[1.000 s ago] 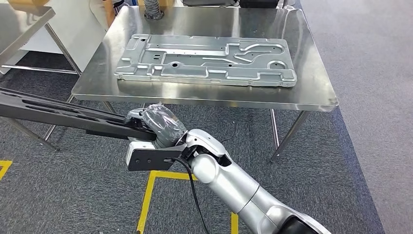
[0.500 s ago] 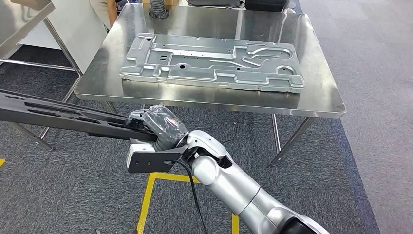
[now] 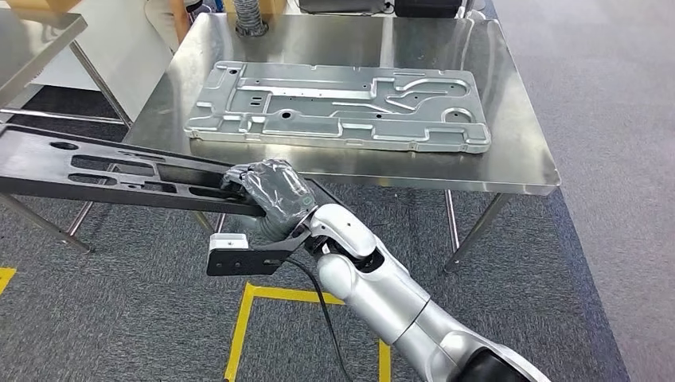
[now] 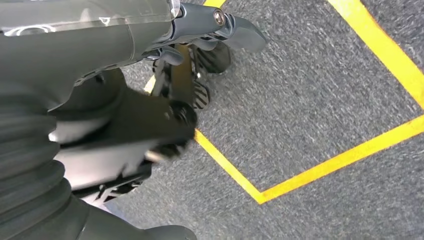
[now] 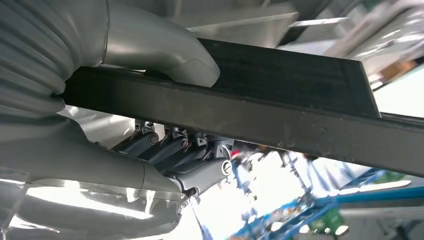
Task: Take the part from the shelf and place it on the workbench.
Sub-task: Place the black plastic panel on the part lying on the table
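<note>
Long flat black part with cut-out slots (image 3: 111,171) reaches in from left, tilted, off table, near front edge of stainless steel workbench (image 3: 521,155). Right hand (image 3: 267,195) clamped on its end. Embossed silver metal panel (image 3: 334,107) lies on workbench. Left hand (image 4: 150,125): open and empty.

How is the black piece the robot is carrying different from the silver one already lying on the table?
The black part is dark and matte; the silver part is bright metal. The black part is held off the floor by the right hand, short of the workbench; the silver part lies flat on it. Both are long, flat panels with cut-outs.
</note>
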You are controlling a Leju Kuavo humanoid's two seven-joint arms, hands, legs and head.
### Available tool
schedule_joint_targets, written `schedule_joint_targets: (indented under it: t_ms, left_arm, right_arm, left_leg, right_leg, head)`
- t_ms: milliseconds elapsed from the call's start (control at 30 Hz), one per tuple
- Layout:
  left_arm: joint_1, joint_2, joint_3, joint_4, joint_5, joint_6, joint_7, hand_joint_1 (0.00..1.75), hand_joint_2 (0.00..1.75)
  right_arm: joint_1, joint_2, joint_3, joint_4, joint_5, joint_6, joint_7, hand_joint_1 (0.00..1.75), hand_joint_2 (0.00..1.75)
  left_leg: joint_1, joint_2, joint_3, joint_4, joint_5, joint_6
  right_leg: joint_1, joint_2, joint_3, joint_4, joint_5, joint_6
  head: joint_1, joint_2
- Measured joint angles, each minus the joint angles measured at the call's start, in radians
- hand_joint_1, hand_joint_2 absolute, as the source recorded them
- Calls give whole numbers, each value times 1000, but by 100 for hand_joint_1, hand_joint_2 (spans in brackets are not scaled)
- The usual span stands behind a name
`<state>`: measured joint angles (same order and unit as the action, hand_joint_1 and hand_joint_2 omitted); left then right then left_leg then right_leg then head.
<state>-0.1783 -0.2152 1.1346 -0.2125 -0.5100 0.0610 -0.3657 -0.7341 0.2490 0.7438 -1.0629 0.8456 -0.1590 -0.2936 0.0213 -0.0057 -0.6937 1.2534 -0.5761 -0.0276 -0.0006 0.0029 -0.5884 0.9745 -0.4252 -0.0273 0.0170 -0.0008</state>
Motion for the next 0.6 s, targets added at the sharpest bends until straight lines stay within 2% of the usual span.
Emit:
schedule_joint_targets:
  t_ms: [33, 67, 100, 133, 167, 200, 233, 367, 433, 500, 533, 567, 600]
  left_arm:
    - [2, 0, -1, 0, 1, 1, 0, 0, 175]
    - [4, 0, -2, 0, 1, 2, 0, 0, 175]
    - [4, 0, -3, 0, 2, 2, 1, 0, 175]
    - [4, 1, -3, 0, 4, 2, 1, 0, 175]
    - [4, 1, -3, 0, 5, 2, 1, 0, 175]
    - [3, 2, -4, 0, 7, 2, 1, 0, 175]
    - [3, 2, -4, 0, 9, 2, 2, 0, 175]
    - [7, 1, -4, 0, 21, 0, 0, 0, 175]
    - [7, 1, -4, 0, 25, -2, -1, 0, 175]
    - [7, 1, -4, 0, 26, -2, -1, 0, 175]
    - [8, 1, -4, 0, 26, -2, -1, 0, 175]
    - [9, 1, -4, 0, 26, -2, -1, 0, 175]
    - [10, 1, -4, 0, 27, -2, -1, 0, 175]
  right_arm:
    - [2, -4, 0, 4, 12, -5, 4, 143, 175]
    - [3, -8, 0, 8, 21, -7, 6, 143, 175]
    - [4, -10, 0, 10, 31, -10, 10, 143, 175]
    - [4, -12, 0, 12, 44, -14, 14, 143, 175]
    - [2, -13, 0, 14, 61, -20, 19, 143, 175]
    - [1, -15, 0, 14, 82, -27, 26, 143, 175]
    - [0, -17, 0, 16, 106, -33, 31, 143, 175]
    - [-5, -29, 0, 25, 181, -40, 46, 143, 175]
    - [-10, -35, 0, 29, 193, -41, 48, 143, 175]
    - [-12, -41, 0, 34, 196, -42, 49, 143, 175]
    - [-11, -44, 0, 37, 197, -42, 49, 143, 175]
    - [-11, -47, 0, 40, 197, -42, 50, 143, 175]
    - [-11, -50, 0, 42, 199, -42, 51, 143, 175]
  left_leg:
    - [1, 0, -19, 28, 0, -3]
    - [1, 0, -20, 19, 20, -4]
    - [1, 0, -3, -29, 58, -4]
    - [1, 1, 25, -100, 99, -3]
    - [0, 1, 53, -162, 126, -1]
    - [-2, 1, 72, -205, 141, 4]
    - [-4, 0, 81, -226, 143, 9]
    - [-2, -1, 87, -235, 139, 32]
    - [0, 0, 91, -240, 139, 42]
    - [0, 0, 92, -240, 136, 46]
    - [0, -1, 93, -239, 134, 47]
    - [0, -2, 95, -239, 132, 47]
    - [0, -3, 99, -239, 130, 46]
  right_leg:
    - [1, 0, 3, 2, -4, 0]
    - [1, 2, 6, 5, -9, 0]
    - [1, 3, 10, 9, -14, 2]
    - [1, 5, 14, 15, -22, 5]
    - [2, 6, 15, 21, -28, 8]
    - [4, 7, 15, 27, -34, 13]
    - [5, 7, 14, 30, -37, 17]
    - [5, 6, 8, 46, -52, 36]
    - [2, 4, -37, 138, -99, 48]
    - [-2, 3, -116, 281, -152, 56]
    - [-4, 3, -144, 323, -157, 57]
    - [-5, 3, -154, 328, -142, 57]
    - [-6, 3, -143, 291, -109, 55]
  head:
    - [0, 0]
    - [0, 0]
    - [0, 0]
    - [0, 0]
    - [-1, 0]
    - [-2, 0]
    - [-2, 0]
    - [1, 0]
    - [4, 0]
    - [6, 0]
    - [6, 0]
    - [6, 0]
    - [6, 0]
